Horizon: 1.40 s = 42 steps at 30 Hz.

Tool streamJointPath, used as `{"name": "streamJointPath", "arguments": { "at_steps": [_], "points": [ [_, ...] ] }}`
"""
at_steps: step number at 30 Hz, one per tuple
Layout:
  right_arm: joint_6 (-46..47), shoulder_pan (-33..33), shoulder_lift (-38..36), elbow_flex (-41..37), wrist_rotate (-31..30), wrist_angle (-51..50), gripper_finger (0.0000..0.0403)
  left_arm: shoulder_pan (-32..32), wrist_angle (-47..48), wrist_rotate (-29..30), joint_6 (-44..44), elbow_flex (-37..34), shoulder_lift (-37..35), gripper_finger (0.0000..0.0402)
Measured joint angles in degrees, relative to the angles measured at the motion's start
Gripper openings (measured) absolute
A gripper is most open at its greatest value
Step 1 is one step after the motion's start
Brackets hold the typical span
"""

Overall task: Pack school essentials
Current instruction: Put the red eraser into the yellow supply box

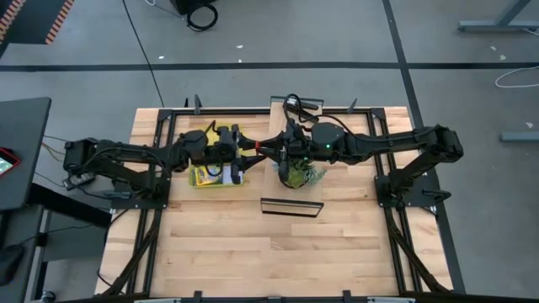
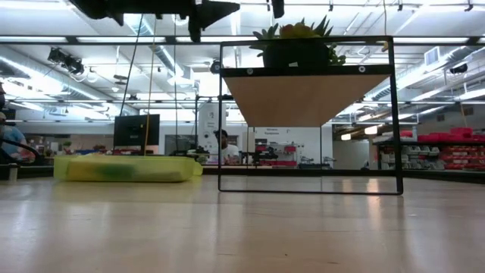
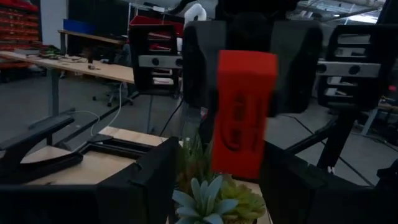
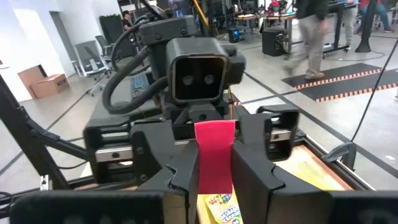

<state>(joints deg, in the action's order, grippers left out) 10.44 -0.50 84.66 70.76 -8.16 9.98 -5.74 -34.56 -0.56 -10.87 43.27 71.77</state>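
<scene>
Red block (image 4: 214,157) pinched between the fingers of the right gripper (image 4: 214,177), raised above the table (image 1: 253,252). Left gripper (image 1: 253,149) directly opposite, fingers parted either side of the same block, contact unclear. Potted plant (image 1: 299,174) right below the meeting point. Crayon box (image 1: 210,175) flat beneath the left wrist. Black wire frame (image 2: 309,114) nearer the front edge.

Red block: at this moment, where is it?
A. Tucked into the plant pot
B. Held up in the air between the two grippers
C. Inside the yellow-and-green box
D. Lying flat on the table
B: the red block sits between the right gripper fingers, facing the left gripper, above the table.
</scene>
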Motion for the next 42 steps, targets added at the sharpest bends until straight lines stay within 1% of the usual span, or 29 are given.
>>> {"name": "streamJointPath", "arguments": {
  "at_steps": [8, 11, 30, 33, 42],
  "points": [
    [-0.38, -0.03, -0.02, 0.02, 0.57, -0.17, 0.0091, 0.00, 1.03, -1.17, 0.11, 1.09, 0.45, 0.0190],
    [-0.55, -0.06, -0.02, 0.02, 0.57, -0.44, 0.0091, -0.04, 1.07, -2.20, -0.30, 1.09, 0.45, 0.0176],
    [-1.67, -0.03, -0.11, 0.07, 1.93, -2.81, 0.0091, 0.00, 1.63, -2.45, -0.50, 1.04, 0.44, 0.0087],
    [-1.71, 0.01, -0.11, 0.07, 2.01, -2.85, 0.0091, 0.00, 1.64, -2.44, -0.52, 1.04, 0.43, 0.0081],
    [-1.18, 0.01, -0.11, 0.07, 2.18, -2.92, 0.0091, 0.00, 1.65, -2.43, -0.52, 1.04, 0.44, 0.0082]
  ]
}}
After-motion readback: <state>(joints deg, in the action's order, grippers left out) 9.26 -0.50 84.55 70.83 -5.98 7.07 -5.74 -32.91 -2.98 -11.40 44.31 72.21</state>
